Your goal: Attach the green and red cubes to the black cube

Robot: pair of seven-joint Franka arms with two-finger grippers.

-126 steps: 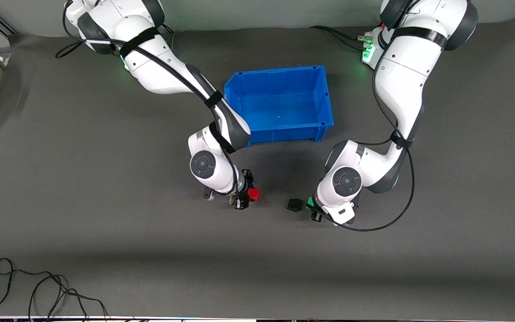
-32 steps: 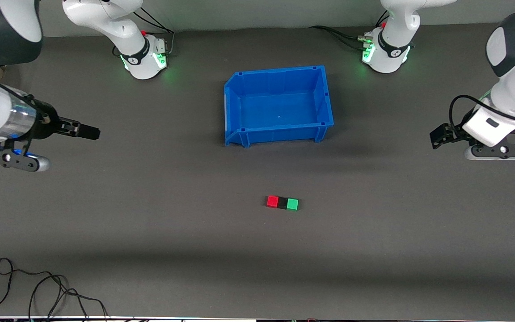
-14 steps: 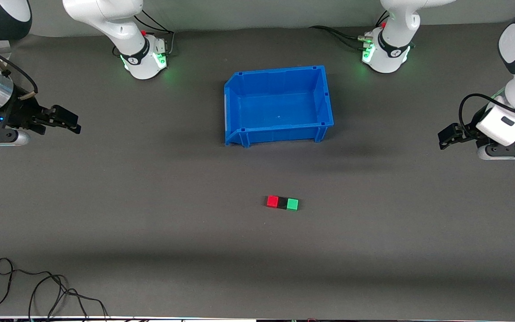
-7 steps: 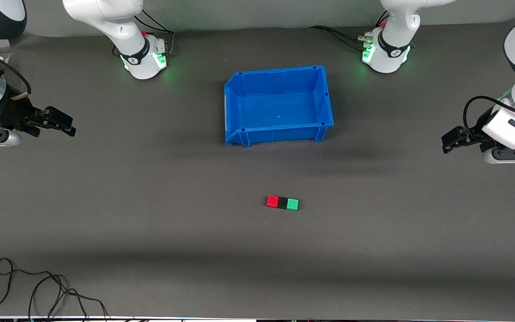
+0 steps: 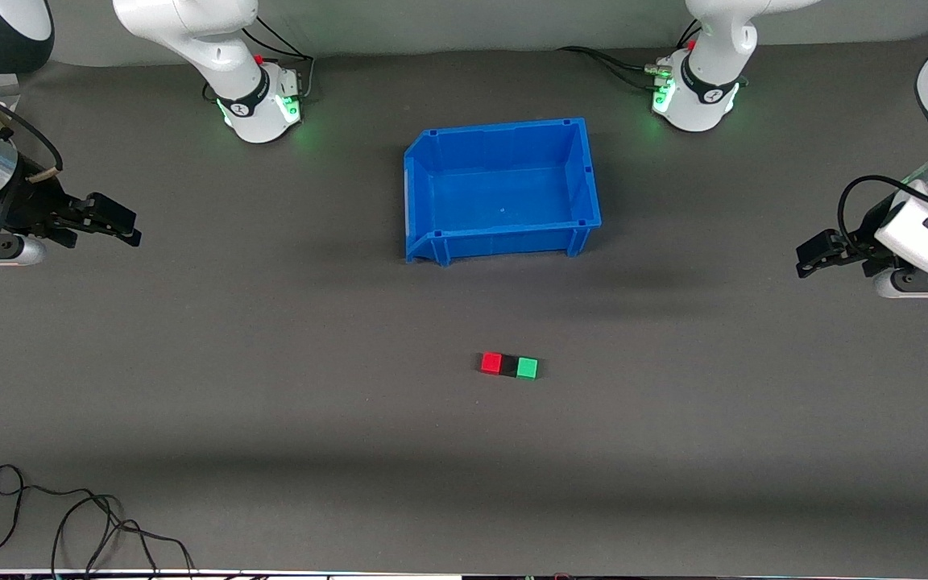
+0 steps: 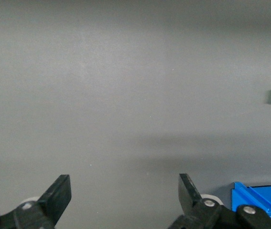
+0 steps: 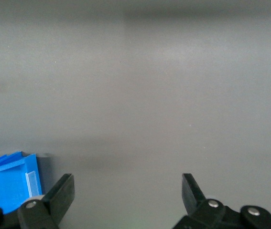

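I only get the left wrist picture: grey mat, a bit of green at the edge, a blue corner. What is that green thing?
Observer: It is a green cube, joined in a row with a black cube and a red cube.
Operator: And the blue corner?
Observer: That is an open blue bin, farther from the front camera than the row of cubes, with nothing in it.
Operator: Where is the other arm?
Observer: The right gripper hangs open over the right arm's end of the table, holding nothing. Your left gripper is open over the left arm's end.
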